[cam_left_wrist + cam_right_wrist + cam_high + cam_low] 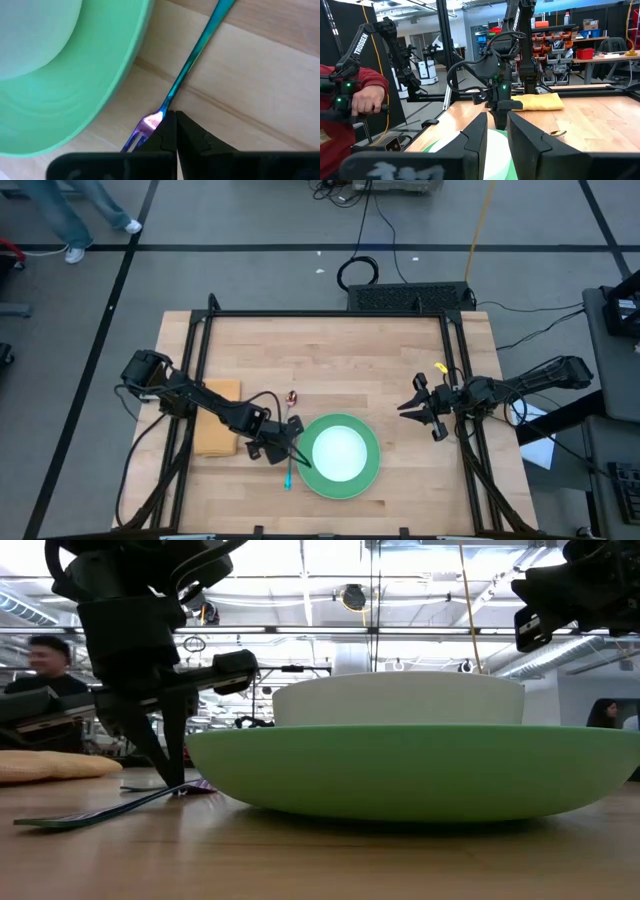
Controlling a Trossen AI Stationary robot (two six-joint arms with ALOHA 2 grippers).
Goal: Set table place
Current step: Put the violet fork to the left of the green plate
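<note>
From above you have one table [400,370], one green plate [369,472] at lower centre with one white bowl [339,451] sitting in it, one fork [289,472] just left of the plate, one spoon [292,397] a little above it, and one tan cloth [217,442] at the left, partly under the left arm. Your left gripper [292,450] sits at the plate's left rim, over the fork, fingers pressed together. Your right gripper [418,406] hangs at right of centre, well apart from the plate, with its fingers a little spread and nothing between them.

At table level, the plate [420,772] fills the middle of the frame with the bowl [398,698] on it. At left, the left gripper [170,778] comes down to the wood, its closed tips touching the fork [95,812] where it lies flat. The cloth [50,765] lies at the far left, and a person shows behind it. The right gripper [580,590] is up in the upper right corner.

Through the left wrist you see the fork [192,60] running from the upper right down to the lower centre, its tines right beside the plate's rim [115,75]. The left gripper [172,131] has its fingers [192,137] shut together, tips resting against the fork's neck; you cannot tell whether it is pinched.

Through the right wrist, the right gripper [495,137] shows its two fingers [472,140] apart with a narrow gap, empty. Beyond them lie the plate [432,146], the cloth [540,101], the spoon [556,133] and the left arm. A person's hand [367,100] grips a control arm at left.
</note>
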